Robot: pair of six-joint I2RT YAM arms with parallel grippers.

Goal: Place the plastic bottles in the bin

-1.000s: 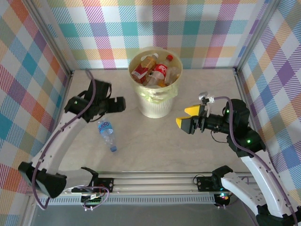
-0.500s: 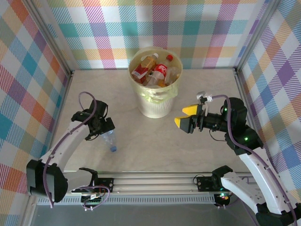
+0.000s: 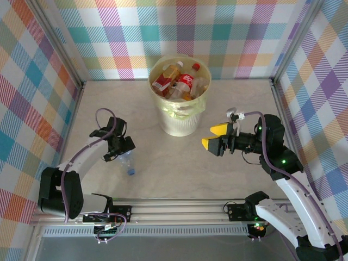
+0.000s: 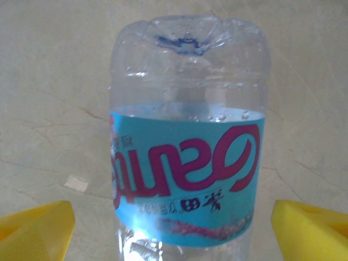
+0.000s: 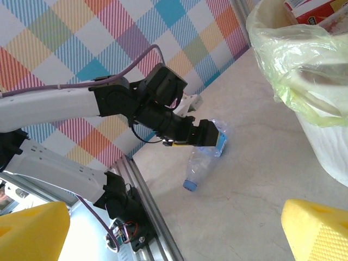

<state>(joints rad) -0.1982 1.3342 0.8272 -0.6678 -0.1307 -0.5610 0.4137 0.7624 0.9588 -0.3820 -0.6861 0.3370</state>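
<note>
While its yellow fingers (image 4: 38, 231) stand spread to either side and touch nothing, the left tool (image 4: 173, 220) straddles the label of the blue-labelled bottle (image 4: 187, 163). The bottle lies flat on the table (image 3: 174, 163), its long axis crossing the gap and its cap toward the near edge. The right tool (image 3: 213, 139), also open, hangs well apart beside the bin (image 3: 179, 124), so the left arm is plainly nearer.

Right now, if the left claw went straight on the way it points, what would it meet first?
The blue-labelled bottle, lying on the table and centred ahead of the open left claw; how near it is, I can't judge.
</note>
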